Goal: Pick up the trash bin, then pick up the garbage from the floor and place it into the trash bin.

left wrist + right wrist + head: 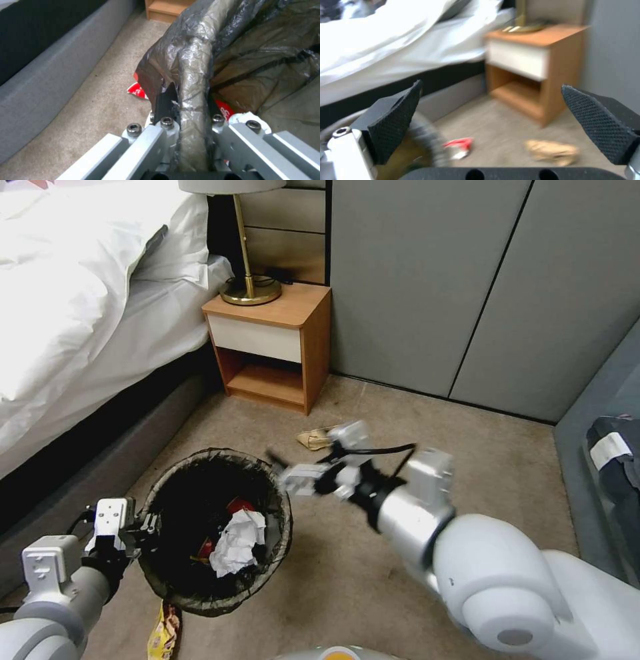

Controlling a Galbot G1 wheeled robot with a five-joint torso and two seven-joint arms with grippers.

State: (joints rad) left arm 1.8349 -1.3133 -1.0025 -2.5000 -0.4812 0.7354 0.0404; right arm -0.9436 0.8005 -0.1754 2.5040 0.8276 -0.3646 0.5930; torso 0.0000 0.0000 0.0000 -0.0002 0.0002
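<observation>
A Galbot G1's left claw (pixel 190 125) pinches the bag-lined rim of the trash bin (pixel 217 530), holding it beside the bed (pixel 80 313) with a white tissue wad (pixel 238 543) and a red wrapper (pixel 239 506) already inside. The right claw (pixel 493 125), its fingers spread wide and holding nothing, moves quickly by the bin's right rim, pointed toward the nightstand (pixel 270 347). A tan paper bag (pixel 551 151) lies on the carpet ahead of that claw and below it, near the nightstand's foot; a red-and-white wrapper (pixel 460 147) sits closer to the bin, and a yellow snack packet (pixel 165 633) lies on the floor just under the bin's near edge. The risk, judged from here: the thin liner could slip or tear in the left claw's narrow grip (the bin hangs from one rim point), tilting it and spilling its contents.
</observation>
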